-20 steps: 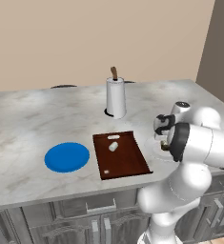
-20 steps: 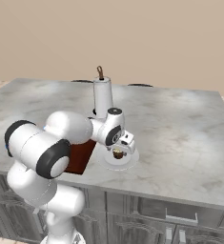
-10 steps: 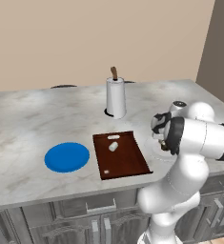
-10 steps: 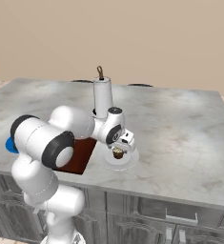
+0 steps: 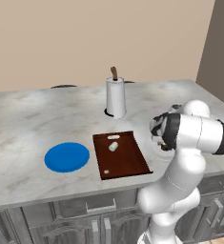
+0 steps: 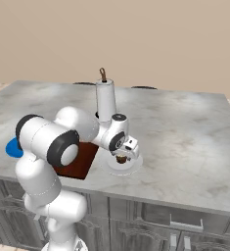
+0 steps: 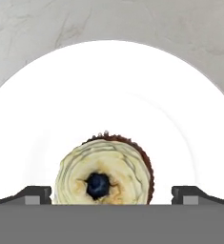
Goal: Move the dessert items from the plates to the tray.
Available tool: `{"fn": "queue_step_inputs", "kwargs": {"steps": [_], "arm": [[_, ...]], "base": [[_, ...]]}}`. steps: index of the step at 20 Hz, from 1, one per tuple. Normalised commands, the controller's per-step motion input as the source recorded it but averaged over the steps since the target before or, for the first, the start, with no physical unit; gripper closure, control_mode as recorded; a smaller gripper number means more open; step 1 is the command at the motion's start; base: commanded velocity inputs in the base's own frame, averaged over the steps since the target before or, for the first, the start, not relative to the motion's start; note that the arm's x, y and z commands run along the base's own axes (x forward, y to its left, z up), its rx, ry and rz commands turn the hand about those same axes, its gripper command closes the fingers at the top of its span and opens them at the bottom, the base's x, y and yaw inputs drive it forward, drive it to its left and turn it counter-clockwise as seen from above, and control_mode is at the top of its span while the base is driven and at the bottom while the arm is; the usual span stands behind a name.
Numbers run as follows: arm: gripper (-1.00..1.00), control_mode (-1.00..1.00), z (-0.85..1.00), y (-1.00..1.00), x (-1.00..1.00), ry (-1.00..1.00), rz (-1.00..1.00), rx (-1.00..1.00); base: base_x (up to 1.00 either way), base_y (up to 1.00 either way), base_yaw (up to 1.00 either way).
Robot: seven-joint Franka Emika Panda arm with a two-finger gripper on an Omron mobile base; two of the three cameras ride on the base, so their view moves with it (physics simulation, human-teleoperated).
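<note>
No writing or labels can be read anywhere. A cupcake with pale swirled icing and a dark centre sits on a white plate on the marble counter. The gripper hangs low over it, fingers spread to either side, not touching. The wooden tray beside the plate holds a small white marshmallow. A blue plate lies further left. The arm bends sharply downward.
</note>
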Motion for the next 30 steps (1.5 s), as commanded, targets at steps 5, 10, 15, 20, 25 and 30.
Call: {"fn": "queue_step_inputs", "kwargs": {"steps": [5, 10, 15, 20, 25, 30], "arm": [[-1.00, -1.00, -0.16, 0.00, 0.01, 0.00, 0.00, 0.00], [1.00, -1.00, -0.19, 0.00, 0.00, -0.01, 0.00, 0.00], [1.00, -1.00, -0.15, 0.01, -0.01, -0.04, 0.00, 0.00], [1.00, -1.00, 0.71, 0.00, -0.02, -0.01, 0.04, -0.05], [1.00, -1.00, 0.97, 0.15, -0.11, 0.06, 0.07, -0.01], [1.00, -1.00, 0.50, 0.53, -0.05, 0.25, 0.08, 0.04]], "base": [[0.00, 0.00, 0.00], [0.00, 0.00, 0.00], [0.00, 0.00, 0.00], [0.00, 0.00, 0.00], [0.00, 0.00, 0.00], [0.00, 0.00, 0.00]]}}
